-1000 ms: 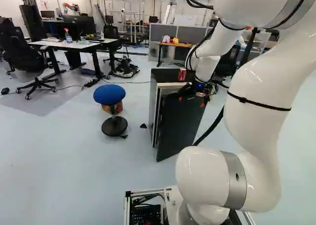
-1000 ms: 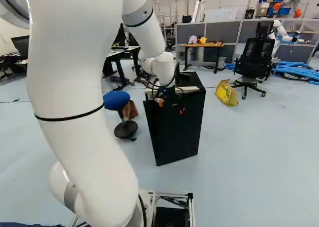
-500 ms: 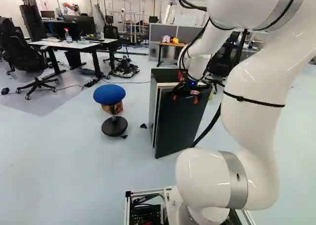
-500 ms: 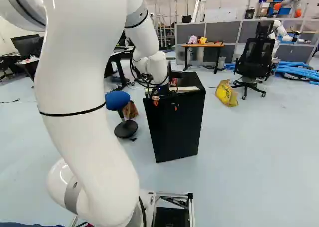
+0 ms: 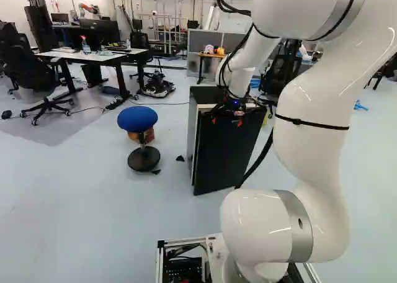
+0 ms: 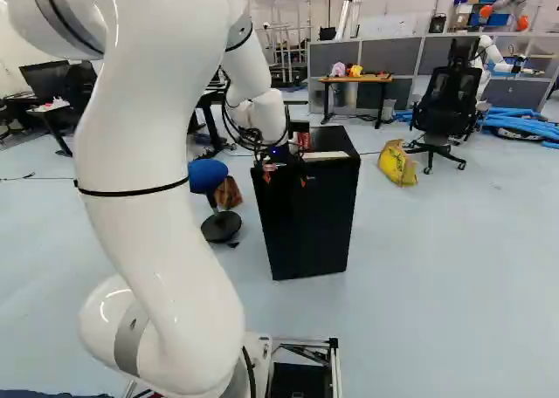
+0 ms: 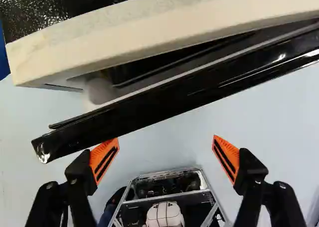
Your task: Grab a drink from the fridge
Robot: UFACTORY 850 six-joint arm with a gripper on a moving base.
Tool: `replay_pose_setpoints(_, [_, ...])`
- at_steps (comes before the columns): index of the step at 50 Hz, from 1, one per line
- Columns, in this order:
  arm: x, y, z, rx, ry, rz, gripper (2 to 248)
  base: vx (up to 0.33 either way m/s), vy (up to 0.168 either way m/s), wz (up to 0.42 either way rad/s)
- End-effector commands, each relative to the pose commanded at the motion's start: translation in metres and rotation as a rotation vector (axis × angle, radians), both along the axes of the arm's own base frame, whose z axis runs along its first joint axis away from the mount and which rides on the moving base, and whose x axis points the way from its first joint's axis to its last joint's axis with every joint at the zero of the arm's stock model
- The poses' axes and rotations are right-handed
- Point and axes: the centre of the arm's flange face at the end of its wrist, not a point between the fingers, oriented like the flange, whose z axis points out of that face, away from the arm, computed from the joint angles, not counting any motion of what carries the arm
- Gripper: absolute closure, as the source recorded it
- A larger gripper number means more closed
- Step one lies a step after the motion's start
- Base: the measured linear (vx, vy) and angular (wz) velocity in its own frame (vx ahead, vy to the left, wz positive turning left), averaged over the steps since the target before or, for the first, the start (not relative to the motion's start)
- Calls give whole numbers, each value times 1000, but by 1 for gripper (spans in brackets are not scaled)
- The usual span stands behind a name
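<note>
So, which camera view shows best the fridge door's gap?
The wrist view, looking down into the gap between door and fridge. The left base view shows its side narrowly; the right, mainly the door's front.

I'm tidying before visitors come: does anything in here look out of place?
The fridge door stands slightly ajar, with a dark gap between it and the cabinet's pale edge. Also, a yellow bag sits on the floor near a black chair, as if left there.

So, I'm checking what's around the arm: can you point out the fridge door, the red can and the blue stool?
Fridge door (image 7: 164,103): wrist view, on its glossy black edge.
Red can (image 6: 304,141): right base view, on its side.
Blue stool (image 5: 137,118): left base view, on its seat.
</note>
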Motion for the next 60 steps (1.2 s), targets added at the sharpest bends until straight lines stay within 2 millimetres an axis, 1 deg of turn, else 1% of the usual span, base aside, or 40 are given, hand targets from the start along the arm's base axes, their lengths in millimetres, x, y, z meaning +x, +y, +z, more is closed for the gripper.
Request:
replay_pose_setpoints(25, [18,10,0,-25,-7,53,3,0,0,0])
replay_pose_setpoints(44, [31,11,-1,-34,-15,68,3,0,0,0])
replay_pose_setpoints(60, [32,11,0,-38,-19,71,3,0,0,0])
